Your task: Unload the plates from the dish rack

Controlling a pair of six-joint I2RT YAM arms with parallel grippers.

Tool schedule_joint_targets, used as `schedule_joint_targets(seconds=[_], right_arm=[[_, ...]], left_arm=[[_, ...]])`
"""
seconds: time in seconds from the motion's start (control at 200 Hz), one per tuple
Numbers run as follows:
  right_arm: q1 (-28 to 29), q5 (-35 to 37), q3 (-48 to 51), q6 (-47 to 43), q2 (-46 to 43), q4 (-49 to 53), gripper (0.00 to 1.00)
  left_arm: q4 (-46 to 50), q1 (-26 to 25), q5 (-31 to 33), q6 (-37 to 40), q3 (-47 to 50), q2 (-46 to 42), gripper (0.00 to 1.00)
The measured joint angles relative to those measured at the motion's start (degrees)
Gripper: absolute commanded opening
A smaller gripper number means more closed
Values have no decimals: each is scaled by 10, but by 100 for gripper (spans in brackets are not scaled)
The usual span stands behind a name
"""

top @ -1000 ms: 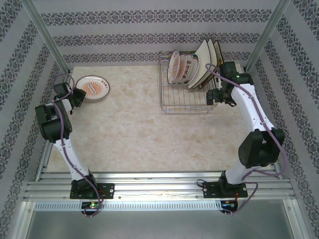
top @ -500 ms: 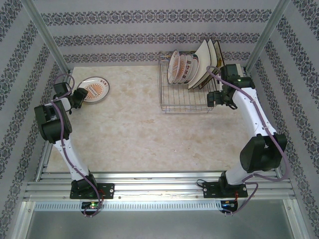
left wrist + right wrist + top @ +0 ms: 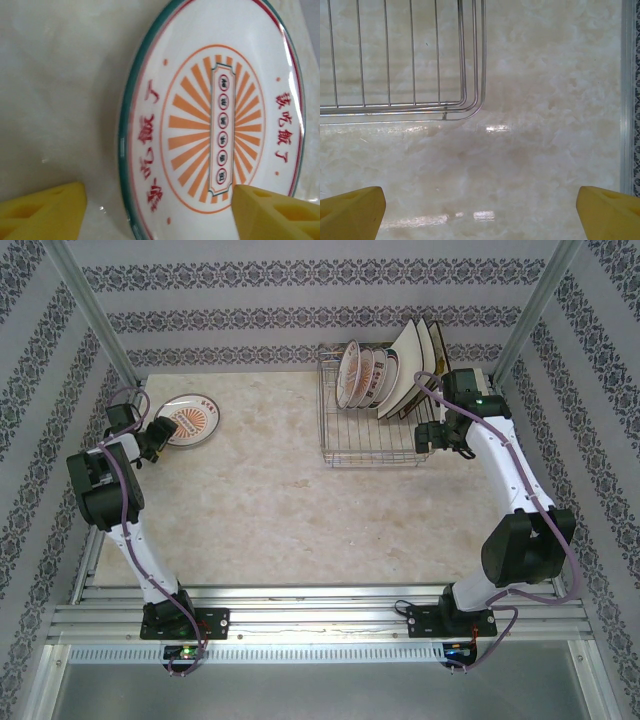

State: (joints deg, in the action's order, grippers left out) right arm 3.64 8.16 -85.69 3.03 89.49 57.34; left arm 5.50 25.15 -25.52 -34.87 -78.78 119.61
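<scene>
The left end effector is the one near the work. The right one hangs just off the near right corner of the dish rack (image 3: 372,454), its fingers spread wide over bare worktop (image 3: 530,130) and holding nothing. The plates left to unload stand on edge just beyond it and a little to its left. The cream square plates (image 3: 410,355) are closest to it and the round plates (image 3: 362,375) come after them; from above I can't count them for sure. They sit in a row across the rack, so I'd expect a grip from above on a rim.

The left end effector (image 3: 158,432) also looks wide open. One round orange-rayed plate (image 3: 190,418) lies flat on the worktop just in front of its fingers, already out of the rack.
</scene>
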Motion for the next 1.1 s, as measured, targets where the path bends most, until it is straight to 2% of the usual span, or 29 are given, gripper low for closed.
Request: schedule_joint_targets(seconds=[0.195, 0.355, 0.45, 0.595, 0.844, 1.099], right_arm=[[0, 0, 0, 0, -11, 0, 98], [3, 0, 0, 0, -21, 0, 98], [10, -3, 0, 0, -25, -2, 98], [30, -14, 0, 5, -31, -8, 98], [121, -12, -49, 26, -10, -11, 98], [173, -4, -94, 47, 32, -16, 98]], left_arm=[[78, 0, 52, 44, 0, -42, 100], [152, -14, 120, 107, 0, -119, 100], [202, -48, 165, 158, 0, -186, 100], [298, -130, 207, 222, -25, -274, 100], [452, -245, 223, 254, -62, -319, 100], [528, -269, 211, 244, -60, -358, 100]])
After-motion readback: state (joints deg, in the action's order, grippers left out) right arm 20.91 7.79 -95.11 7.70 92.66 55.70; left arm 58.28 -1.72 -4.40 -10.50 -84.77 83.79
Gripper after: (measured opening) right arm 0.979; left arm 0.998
